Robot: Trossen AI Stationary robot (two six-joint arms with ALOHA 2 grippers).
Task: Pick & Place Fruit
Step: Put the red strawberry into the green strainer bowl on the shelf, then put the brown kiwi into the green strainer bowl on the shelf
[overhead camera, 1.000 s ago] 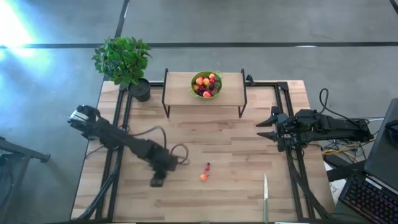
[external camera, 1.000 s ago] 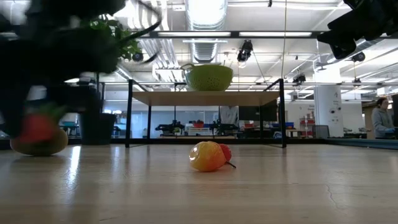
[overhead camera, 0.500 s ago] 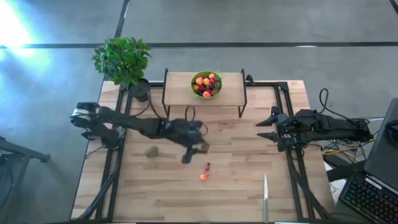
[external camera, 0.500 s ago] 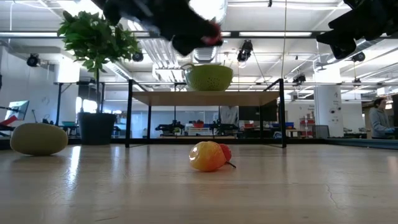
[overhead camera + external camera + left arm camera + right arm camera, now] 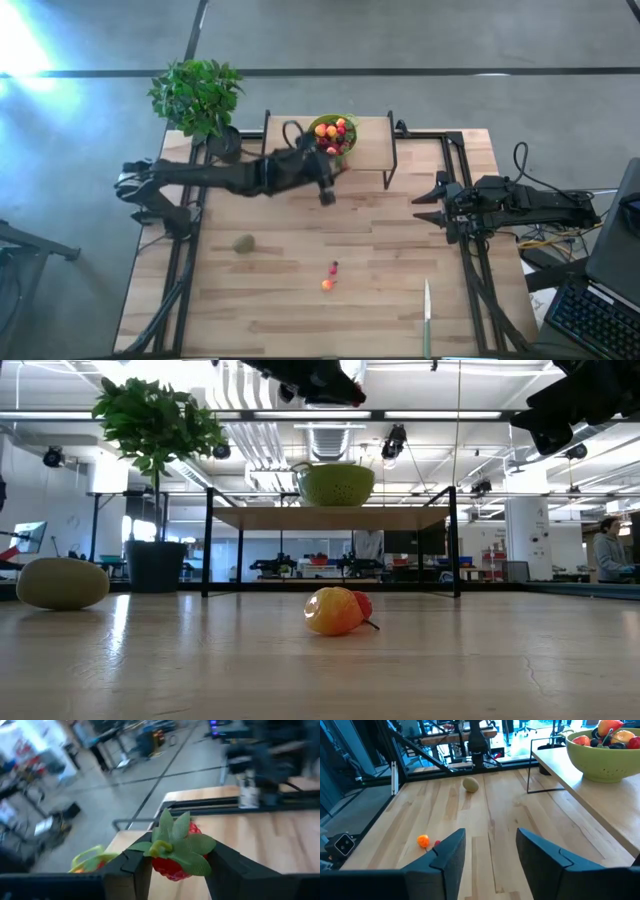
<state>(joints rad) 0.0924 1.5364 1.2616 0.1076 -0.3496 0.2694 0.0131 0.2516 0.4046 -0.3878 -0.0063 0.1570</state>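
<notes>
— Up by the raised shelf (image 5: 365, 135) at the far side, what does the left gripper (image 5: 175, 865) carry?

— A toy strawberry (image 5: 175, 855), pinched across its red body between both fingers (image 5: 131, 870). It hangs in the air just beside the green bowl (image 5: 333, 134), not yet over it.

— Which way does it point?

— In the left wrist view its leafy green cap faces the camera and the tip points away, so its long axis runs forward between the fingers.

— How would it handle?

— It looks light and fairly firm, with a smooth skin that could slip; the floppy leaves offer no hold, so the grip across the widest part of the body seems right.

— And the rest of the fruit?

— The kiwi (image 5: 243, 243) lies on the table (image 5: 390, 300) to the left, an orange fruit (image 5: 327, 285) and a small red one (image 5: 334, 267) close together near the middle.

— The right gripper (image 5: 487, 852)?

— Waiting at the right edge, fingers parted and empty.
</notes>
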